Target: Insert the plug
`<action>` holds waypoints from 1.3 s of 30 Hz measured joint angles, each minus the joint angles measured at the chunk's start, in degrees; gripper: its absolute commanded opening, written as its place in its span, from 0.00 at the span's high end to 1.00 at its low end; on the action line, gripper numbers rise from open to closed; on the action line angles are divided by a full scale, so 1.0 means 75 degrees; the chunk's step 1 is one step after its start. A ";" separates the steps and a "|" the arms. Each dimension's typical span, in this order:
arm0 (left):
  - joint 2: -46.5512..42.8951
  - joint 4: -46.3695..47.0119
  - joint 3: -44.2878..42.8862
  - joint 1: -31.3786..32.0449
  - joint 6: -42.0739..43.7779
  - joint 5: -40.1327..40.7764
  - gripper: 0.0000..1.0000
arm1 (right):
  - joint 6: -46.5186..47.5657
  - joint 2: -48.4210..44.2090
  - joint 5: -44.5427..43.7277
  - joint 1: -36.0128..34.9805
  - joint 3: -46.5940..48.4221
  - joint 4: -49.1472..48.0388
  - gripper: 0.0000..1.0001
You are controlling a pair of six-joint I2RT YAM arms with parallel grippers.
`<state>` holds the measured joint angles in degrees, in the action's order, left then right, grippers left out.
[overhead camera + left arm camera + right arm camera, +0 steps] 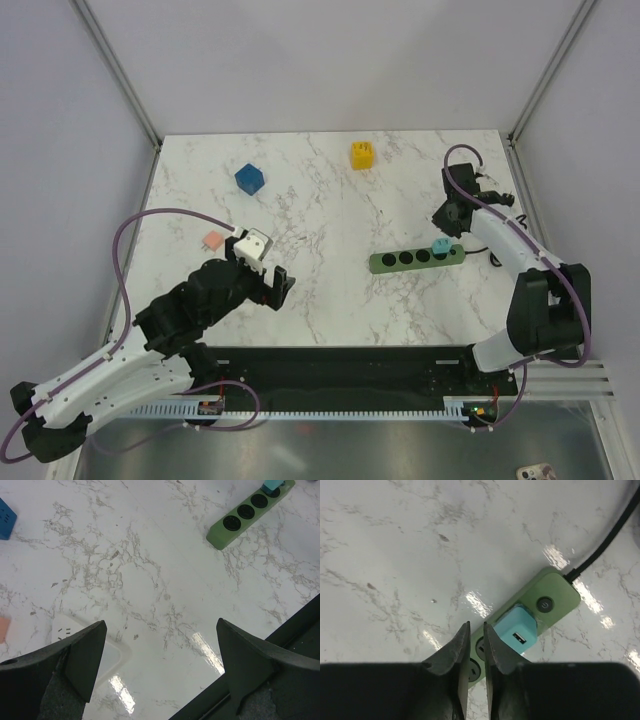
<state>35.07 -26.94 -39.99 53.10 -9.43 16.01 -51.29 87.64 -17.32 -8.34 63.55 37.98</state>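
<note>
- Plainly, the plug [362, 155] looks to us like a small hard plastic cube. We judge it light, stiff and not fragile, with smooth faces that may slip under a weak pinch.
- We judge the best hold to be across two opposite flat side faces, low enough to keep it from tipping. The face that mates with the socket strip [415, 260] should be left free.
- It sits on the counter [330, 220] near the far edge, at about 12 o'clock in the overhead view, alone and touching nothing.
- From the right tool [450, 215] the plug lies at about 10 o'clock, well apart. That tool hangs over the strip's right end, just beside the teal plug [517, 635] seated there. Its jaws are pressed almost together with nothing between them.
- From the left tool [262, 272] the plug lies at about 1 o'clock, farther off. This tool gapes wide and holds nothing, with a white block [254, 244] just beside one finger.
- Three sockets on the strip stand free, at about 5 o'clock from the plug.
</note>
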 measured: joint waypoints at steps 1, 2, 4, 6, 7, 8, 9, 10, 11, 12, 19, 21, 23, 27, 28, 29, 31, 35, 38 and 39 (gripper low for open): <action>0.0000 0.0000 0.0000 0.0000 0.0000 0.0012 0.02 | 0.0157 -0.0085 0.0140 0.0000 0.0029 -0.0157 0.61; 0.0000 0.0000 0.0000 0.0000 0.0000 0.0023 0.02 | 0.0309 -0.0149 0.0259 0.0000 0.0064 -0.0350 0.56; 0.0000 0.0000 0.0000 0.0000 0.0000 0.0029 0.02 | 0.0688 -0.0192 0.0726 0.0000 0.0189 -0.0799 0.40; 0.0000 0.0000 0.0000 0.0000 0.0003 0.0032 0.02 | 0.0991 -0.0058 0.1139 -0.0003 0.0434 -0.1215 0.35; -0.0006 0.0000 0.0000 0.0000 0.0003 0.0029 0.02 | 0.1087 0.0082 0.1303 -0.0017 0.0618 -0.1448 0.24; -0.0029 0.0003 0.0000 0.0000 0.0003 0.0032 0.03 | 0.1157 0.0210 0.1387 -0.0041 0.0761 -0.1676 0.19; -0.0044 0.0000 0.0000 0.0000 0.0003 0.0032 0.03 | 0.1271 0.0393 0.1469 -0.0093 0.0938 -0.1932 0.15; -0.0061 0.0000 0.0000 0.0000 0.0003 0.0032 0.03 | 0.1373 0.0571 0.1504 -0.0146 0.1087 -0.2212 0.08; -0.0087 0.0003 0.0006 0.0000 0.0003 0.0032 0.03 | 0.1445 0.0755 0.1521 -0.0216 0.1218 -0.2480 0.05; -0.0119 0.0003 0.0009 0.0000 0.0003 0.0035 0.03 | 0.1559 0.0956 0.1524 -0.0289 0.1387 -0.2693 0.02; -0.0259 0.0047 0.0012 0.0000 0.0003 0.0061 0.02 | 0.2617 0.2754 0.1565 -0.0813 0.3121 -0.3861 0.02; -0.0254 0.0067 0.0012 0.0000 0.0003 0.0064 0.02 | 0.2955 0.3381 0.1562 -0.0988 0.3806 -0.4062 0.02; -0.0254 0.0064 0.0012 0.0000 0.0003 0.0073 0.02 | 0.3246 0.3972 0.1521 -0.1151 0.4447 -0.4176 0.02; -0.0321 0.0085 0.0035 0.0000 0.0003 0.0087 0.02 | 0.3704 0.4905 0.1469 -0.1390 0.5368 -0.4284 0.02; -0.0356 0.0093 0.0055 0.0000 0.0003 0.0087 0.02 | 0.3815 0.5112 0.1460 -0.1434 0.5569 -0.4301 0.02; -0.0399 0.0105 0.0076 0.0000 0.0003 0.0090 0.02 | 0.3914 0.5324 0.1451 -0.1466 0.5759 -0.4301 0.02; -0.0460 0.0119 0.0111 0.0000 0.0006 0.0096 0.02 | 0.4124 0.5721 0.1373 -0.1504 0.6129 -0.4334 0.02; -0.0481 0.0152 0.0134 0.0000 0.0006 0.0117 0.02 | 0.4482 0.6414 0.1113 -0.1510 0.6744 -0.4371 0.02; -0.0481 0.0195 0.0134 0.0000 0.0009 0.0125 0.03 | 0.4666 0.6854 0.1064 -0.1507 0.7137 -0.4383 0.02; -0.0478 0.0204 0.0134 0.0000 0.0009 0.0128 0.03 | 0.4712 0.6997 0.1067 -0.1504 0.7262 -0.4392 0.02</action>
<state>31.48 -25.41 -38.98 53.10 -9.37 16.97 -15.94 140.11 -9.32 -19.62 118.02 5.04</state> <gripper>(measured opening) 0.977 0.982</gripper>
